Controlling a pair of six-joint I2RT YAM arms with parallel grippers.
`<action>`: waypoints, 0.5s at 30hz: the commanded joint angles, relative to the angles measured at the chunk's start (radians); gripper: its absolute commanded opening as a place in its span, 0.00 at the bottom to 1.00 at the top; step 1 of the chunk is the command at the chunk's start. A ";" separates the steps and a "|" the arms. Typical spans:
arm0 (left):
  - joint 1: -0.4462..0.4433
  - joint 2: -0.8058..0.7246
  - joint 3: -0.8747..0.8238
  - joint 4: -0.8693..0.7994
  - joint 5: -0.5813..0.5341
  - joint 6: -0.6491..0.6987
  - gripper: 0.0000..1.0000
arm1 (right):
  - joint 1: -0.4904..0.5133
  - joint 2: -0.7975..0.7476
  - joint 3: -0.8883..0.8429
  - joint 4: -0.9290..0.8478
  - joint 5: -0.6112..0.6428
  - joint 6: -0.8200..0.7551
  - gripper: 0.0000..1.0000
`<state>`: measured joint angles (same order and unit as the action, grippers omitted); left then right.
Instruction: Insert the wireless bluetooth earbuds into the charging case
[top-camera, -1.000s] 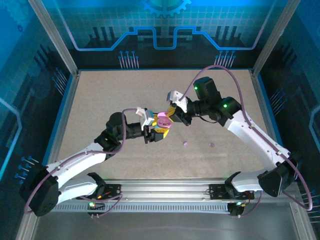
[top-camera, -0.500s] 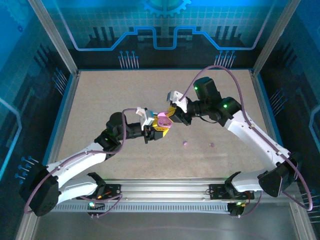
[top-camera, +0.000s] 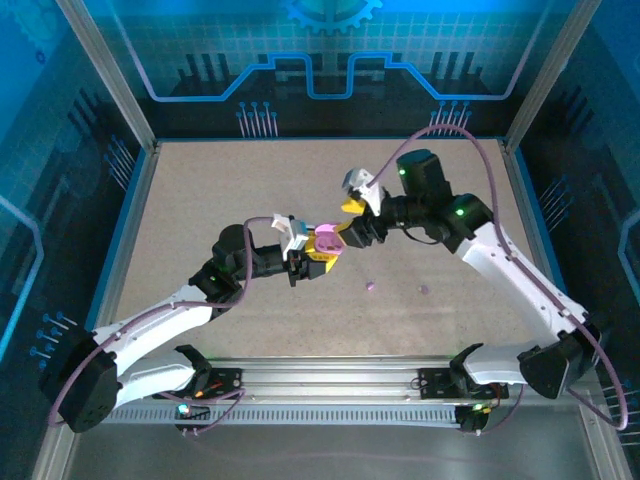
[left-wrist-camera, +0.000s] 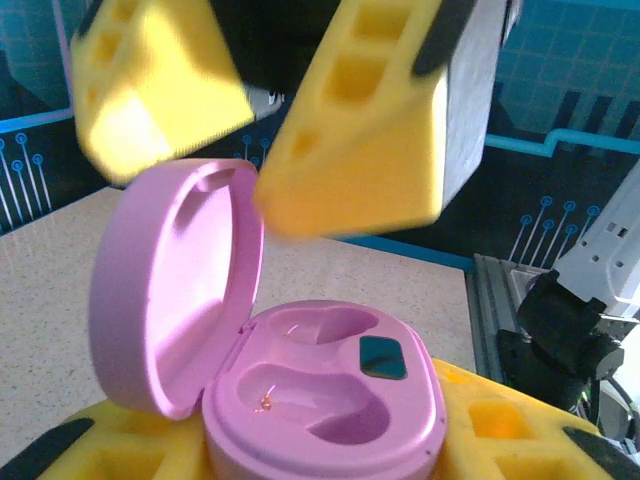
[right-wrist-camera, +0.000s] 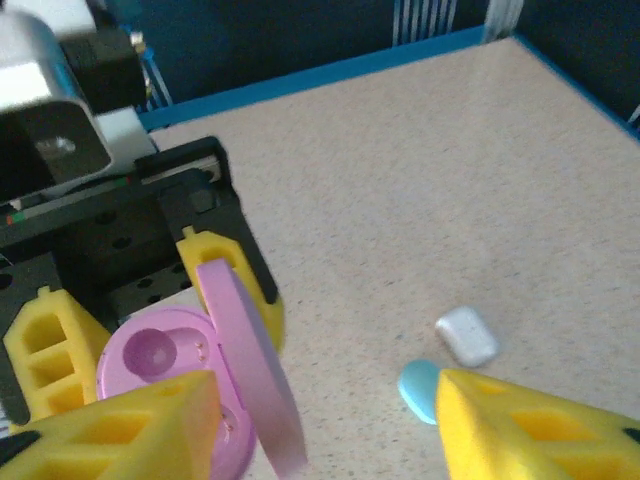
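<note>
One fixed camera looks steeply down from above and behind over the whole table (top-camera: 200, 200), while two wrist cameras, very close in, face each other across the same open pink case (left-wrist-camera: 330, 400).

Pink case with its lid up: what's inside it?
Two empty hollows and a small dark window in the pink case; nothing sits in them. The part below the rim is hidden between the jaws of the left gripper.

Left claw (top-camera: 320, 252) clamped; right claw (top-camera: 345, 222) spread wide, just above and beside it.
</note>
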<state>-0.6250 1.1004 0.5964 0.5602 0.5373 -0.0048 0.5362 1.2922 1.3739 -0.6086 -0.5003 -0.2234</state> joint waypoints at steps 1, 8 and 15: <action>-0.005 -0.021 -0.027 0.056 -0.046 0.005 0.36 | -0.068 -0.100 0.017 0.077 0.036 0.258 0.64; -0.004 -0.043 -0.089 0.162 -0.117 -0.017 0.36 | -0.233 -0.251 -0.180 -0.034 0.357 0.655 0.57; -0.003 -0.040 -0.133 0.255 -0.133 -0.051 0.36 | -0.365 -0.262 -0.458 -0.182 0.352 0.870 0.48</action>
<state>-0.6247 1.0798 0.4801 0.7238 0.4255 -0.0322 0.1848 1.0172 0.9722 -0.6750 -0.1757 0.5182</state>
